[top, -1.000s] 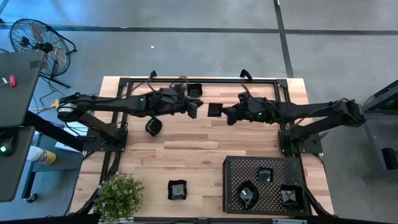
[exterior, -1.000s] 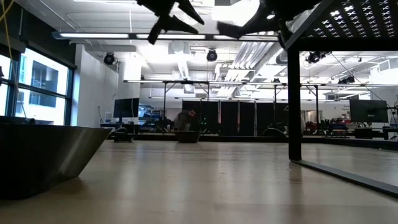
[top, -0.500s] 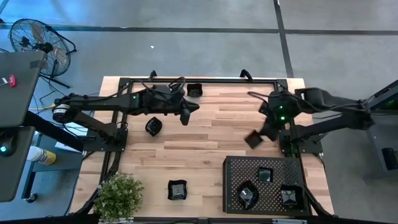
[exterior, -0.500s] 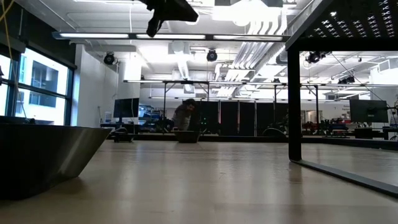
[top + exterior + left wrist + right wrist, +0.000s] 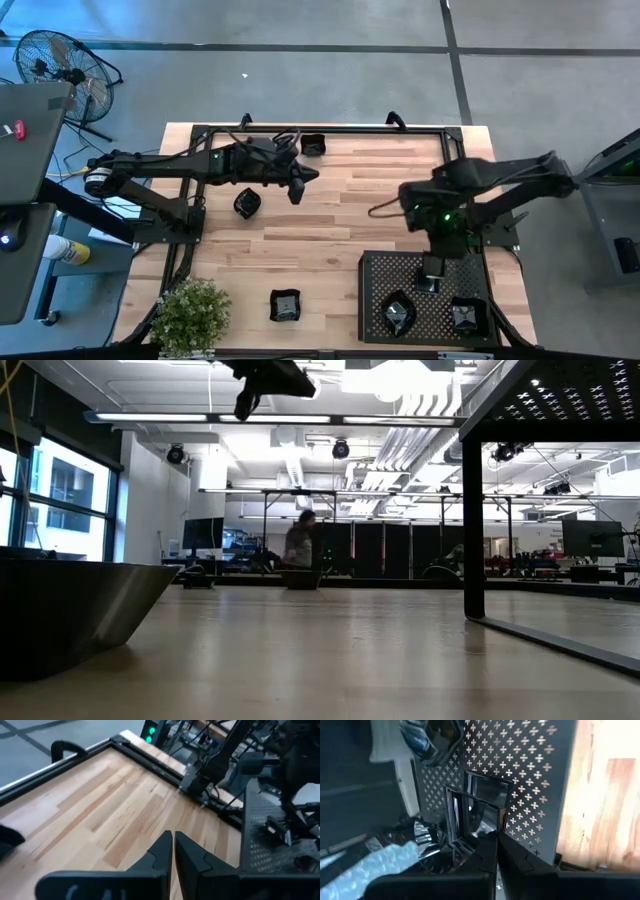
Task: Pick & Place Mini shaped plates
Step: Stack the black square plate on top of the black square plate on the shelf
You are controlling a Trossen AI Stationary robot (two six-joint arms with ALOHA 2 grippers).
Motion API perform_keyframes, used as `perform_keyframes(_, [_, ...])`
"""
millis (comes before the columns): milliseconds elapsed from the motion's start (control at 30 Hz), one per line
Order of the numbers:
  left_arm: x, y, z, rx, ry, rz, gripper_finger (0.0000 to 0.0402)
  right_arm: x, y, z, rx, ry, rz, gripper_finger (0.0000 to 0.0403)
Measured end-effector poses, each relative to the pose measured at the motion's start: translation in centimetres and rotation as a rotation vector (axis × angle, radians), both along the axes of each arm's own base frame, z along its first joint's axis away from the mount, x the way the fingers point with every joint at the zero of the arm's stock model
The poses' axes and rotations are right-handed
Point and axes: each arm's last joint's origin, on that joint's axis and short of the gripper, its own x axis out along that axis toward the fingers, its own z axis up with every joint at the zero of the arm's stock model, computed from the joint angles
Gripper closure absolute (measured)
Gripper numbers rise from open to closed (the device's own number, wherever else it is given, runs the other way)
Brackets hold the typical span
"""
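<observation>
My right gripper (image 5: 432, 266) hangs over the far edge of the black perforated tray (image 5: 380, 270), shut on a square glossy black mini plate (image 5: 470, 815). Three mini plates lie in the tray (image 5: 427, 283) (image 5: 398, 313) (image 5: 462, 317). Three more rest on the wooden table: one at the far edge (image 5: 313, 144), one on the left (image 5: 246, 203), one near the front (image 5: 285, 305). My left gripper (image 5: 173, 836) is shut and empty, raised above the table's far left-middle (image 5: 297, 186). My right gripper pinches the square plate by one side of its rim (image 5: 487, 836) between its two fingers. The fingers point down toward the tray. The plate hangs tilted, clear of the tray's perforated surface.
A potted plant (image 5: 190, 315) stands at the near left corner. A black frame (image 5: 330, 130) runs along the table's far edge and sides. Bare wood lies between the arms (image 5: 330, 230). In the low view a person (image 5: 300, 545) moves in the room behind.
My right gripper has carried the square plate from the table's far middle toward the right edge, then toward the near edge, to above the tray, turning to point down. My left gripper has shut and drawn back slightly toward the left edge.
</observation>
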Motion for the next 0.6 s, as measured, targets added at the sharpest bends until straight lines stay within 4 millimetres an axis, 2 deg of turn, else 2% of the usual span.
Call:
perform_keyframes(233, [-0.2, 0.0, -0.5, -0.012, 0.054, 0.003, 0.0385, 2.0, 1.2, -1.5, 0.003, 0.032, 0.027, 0.0402])
perform_keyframes(600, [-0.3, 0.0, -0.7, -0.017, 0.075, 0.005, 0.0385, 2.2, 3.0, -1.9, -0.016, 0.094, -0.008, 0.0402])
